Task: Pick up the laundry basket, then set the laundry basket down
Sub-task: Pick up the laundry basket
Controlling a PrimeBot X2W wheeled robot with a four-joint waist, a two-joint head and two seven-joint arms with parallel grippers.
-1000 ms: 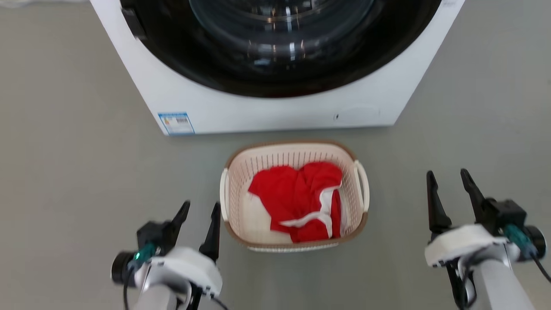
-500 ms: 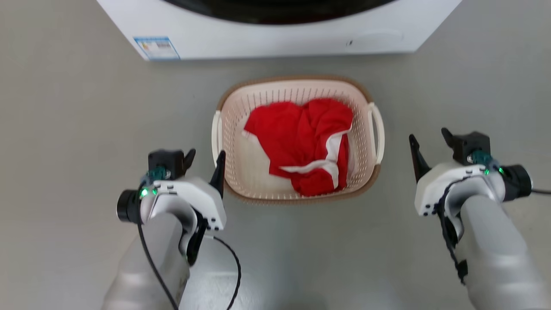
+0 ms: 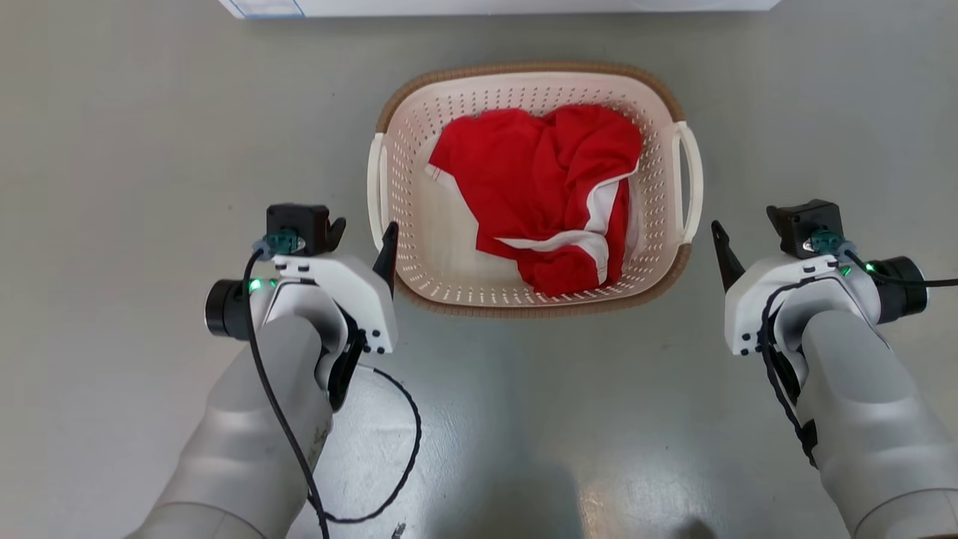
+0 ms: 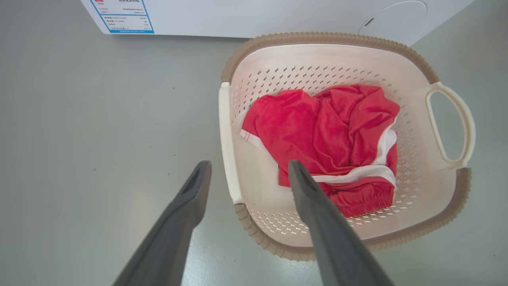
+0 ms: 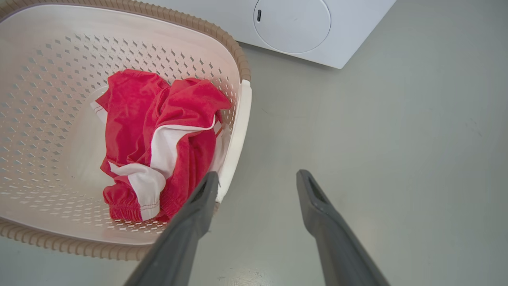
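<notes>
On the grey floor, just in front of the white washing machine, sits the laundry basket. It is a cream perforated tub with a brown rim, and it holds a crumpled red garment with white trim. Its long axis runs left to right across the robot's front, with a white loop handle at each short end.

Both arms reach forward, one on either side of the basket's near end. The left gripper is the nearer. In the left wrist view its two dark fingers are spread wide and appear to straddle the left handle, one finger over the floor and one over the basket's inside. Whether they are level with the handle or above it cannot be told.

The right gripper is also spread wide. It stands a little apart, outside the right handle. In the right wrist view the inner finger is just beside that handle and the gap lies over bare floor.

Neither gripper holds anything. The right one likely needs to shift inward before closing.
</notes>
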